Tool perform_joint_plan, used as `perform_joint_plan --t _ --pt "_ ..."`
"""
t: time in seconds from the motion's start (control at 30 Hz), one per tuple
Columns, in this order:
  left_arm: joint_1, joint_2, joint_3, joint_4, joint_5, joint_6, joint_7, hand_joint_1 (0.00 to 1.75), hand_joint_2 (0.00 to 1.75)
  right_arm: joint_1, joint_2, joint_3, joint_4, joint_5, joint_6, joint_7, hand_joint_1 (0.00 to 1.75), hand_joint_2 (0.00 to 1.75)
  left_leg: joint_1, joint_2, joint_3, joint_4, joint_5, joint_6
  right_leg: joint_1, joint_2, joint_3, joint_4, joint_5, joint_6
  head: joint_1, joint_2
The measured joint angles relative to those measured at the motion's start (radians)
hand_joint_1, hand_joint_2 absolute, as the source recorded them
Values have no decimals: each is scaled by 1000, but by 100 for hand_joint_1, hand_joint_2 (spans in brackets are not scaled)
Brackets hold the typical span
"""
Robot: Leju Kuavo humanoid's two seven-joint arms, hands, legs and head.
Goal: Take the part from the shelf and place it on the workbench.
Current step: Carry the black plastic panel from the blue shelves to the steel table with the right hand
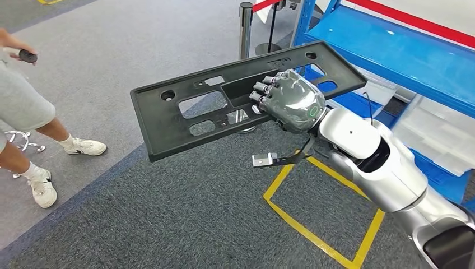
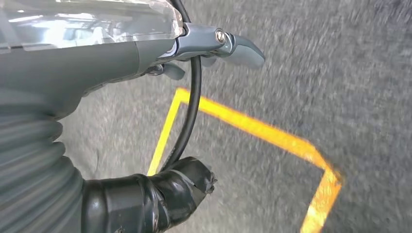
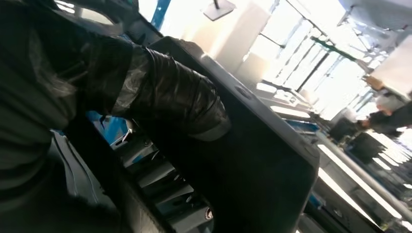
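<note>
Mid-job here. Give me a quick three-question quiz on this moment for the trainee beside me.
1. True or false: the right hand holds the black part above the floor.
2. The yellow tape outline lies on: A) the blue shelf B) the grey carpet C) a table
3. What does the left hand hold?

Key: 1 true; 2 B; 3 nothing visible.

1. The right arm (image 1: 386, 162) has glossy silver shells with black gaps at the joints.
2. The right hand (image 1: 288, 100) is grey under a clear plastic film, with dark segmented fingers and a small green ring mark near the wrist.
3. The left hand (image 2: 145, 53) is grey, with a ribbed cover, a silver screw, a thin black cable and a black-taped thumb.
</note>
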Motion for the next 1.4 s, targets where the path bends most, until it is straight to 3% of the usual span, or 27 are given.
perform_joint_plan --t 0.07,0.13,0.2,0.27,0.3,0.33,0.37,0.43,0.47,0.5,0.57,0.6,0.67,0.73,0.77,0.8,0.83,0.87,0.93,1.0,1.07,1.1,1.17,1.23,1.3,1.33,1.4 --pt "3 -1 0 0 0 -5 -3 0 175 -41 -2 7 -9 -8 32 -3 175 175 4 -14 -13 -2 7 -15 0 -24 -2 -8 5 -9 0 0" --pt "4 -1 0 0 0 -6 -6 0 175 -76 -3 13 -18 -12 48 -4 175 175 0 33 -30 29 -13 -25 -1 -53 4 -22 12 -21 -2 0" --pt "0 0 1 0 0 -6 -7 0 175 -107 -5 22 -26 -14 70 -9 175 175 -1 101 -75 131 -70 -30 4 -84 9 -28 15 -30 -2 0" --pt "-1 0 3 0 2 -6 -7 0 175 -144 -8 43 -31 -24 110 -18 175 175 1 120 -124 241 -114 -34 9 -115 9 -26 13 -34 -2 0" --pt "-1 0 4 0 3 -6 -6 0 175 -163 -9 57 -34 -31 131 -22 175 175 2 123 -129 258 -113 -34 11 -129 9 -25 12 -35 -2 0" --pt "-1 0 6 0 5 -6 -4 0 175 -183 -9 71 -38 -41 149 -24 175 175 2 126 -114 236 -96 -33 13 -142 9 -24 11 -35 -2 0" --pt "-1 1 7 0 6 -6 0 0 175 -205 -10 83 -43 -54 165 -24 175 175 1 135 -80 180 -66 -30 15 -155 10 -23 9 -35 -2 0" --pt "-2 3 14 0 10 -4 12 0 175 -253 -13 104 -55 -87 188 -22 175 175 -11 174 -8 50 -24 -16 19 -178 12 -21 4 -31 -2 0" --pt "-3 4 18 0 11 -2 18 0 175 -276 -17 114 -61 -103 195 -19 175 175 -17 188 12 11 -15 -9 21 -187 12 -20 3 -28 -2 0" --pt "-3 6 21 0 11 0 23 0 175 -295 -20 124 -66 -114 200 -17 175 175 -22 192 18 -5 -16 -3 23 -196 13 -21 2 -25 -2 0" --pt "-1 8 26 0 12 3 31 0 175 -321 -24 143 -75 -126 204 -15 175 175 -23 169 19 -14 -9 7 24 -213 17 -25 -1 -17 -2 0" --pt "1 8 28 0 12 4 34 0 175 -331 -25 150 -78 -129 205 -15 175 175 -20 158 22 -21 -5 13 22 -204 18 -21 -8 -12 -2 0" --pt "0 8 30 0 11 8 37 0 175 -349 -30 163 -83 -132 206 -15 175 175 -14 138 29 -35 3 24 18 -152 -2 34 -48 -6 -1 0" --pt "-2 7 32 0 11 10 39 0 175 -362 -38 178 -85 -133 207 -14 175 175 -13 117 30 -36 5 28 15 -103 -60 158 -109 -5 -1 0" --pt "-2 7 33 0 11 11 40 0 175 -364 -41 186 -85 -134 207 -14 175 175 -12 104 29 -35 5 28 14 -95 -91 216 -128 -3 -1 0" --pt "-2 6 34 0 11 11 40 0 175 -365 -44 195 -86 -136 207 -14 175 175 -12 91 29 -33 5 28 13 -93 -108 246 -127 -2 -1 0" --pt "-2 5 35 0 11 11 40 0 175 -366 -47 203 -88 -138 207 -14 175 175 -11 78 29 -29 4 27 11 -92 -109 237 -106 -1 -1 0" --pt "-2 3 37 0 10 11 41 0 175 -368 -49 211 -91 -141 207 -13 175 175 -9 64 29 -24 2 24 8 -87 -91 192 -69 1 -1 0" --pt "-3 1 41 0 10 11 41 0 175 -376 -56 226 -96 -147 206 -12 175 175 -6 37 24 -10 -4 15 0 -48 -38 66 -4 5 -1 0" --pt "-3 0 44 0 9 12 44 0 175 -382 -63 240 -101 -154 205 -8 175 175 -3 12 11 0 -5 3 -2 -13 -12 3 12 6 -1 0" --pt "0 -2 47 0 7 13 48 0 175 -387 -67 252 -104 -165 203 0 175 175 1 -13 0 -2 2 -11 1 -24 -12 -3 11 -2 -1 0" --pt "2 -3 47 0 6 14 50 0 175 -391 -67 258 -106 -170 202 4 175 175 2 -10 -4 1 1 -16 2 -37 -10 -8 14 -9 -1 0" --pt "3 -4 48 0 3 17 50 0 175 -399 -67 268 -110 -180 200 12 175 175 0 41 -28 50 -30 -24 2 -65 -5 -19 21 -24 -4 0" --pt "1 -5 48 0 2 20 49 0 175 -403 -68 276 -112 -188 198 19 175 175 -1 105 -83 170 -91 -29 10 -92 -3 -23 22 -32 -6 0" --pt "0 -6 49 0 2 21 46 0 175 -404 -69 285 -113 -192 198 20 175 175 0 122 -127 267 -123 -30 17 -121 -3 -23 21 -35 -6 0" --pt "0 -8 49 0 2 21 45 0 175 -404 -69 290 -113 -193 198 20 175 175 0 124 -124 266 -113 -28 19 -135 -3 -23 20 -36 -6 0" --pt "1 -9 49 0 1 21 44 0 175 -405 -69 294 -114 -195 198 20 175 175 -4 140 -63 159 -56 -19 24 -160 0 -23 18 -37 -6 0"
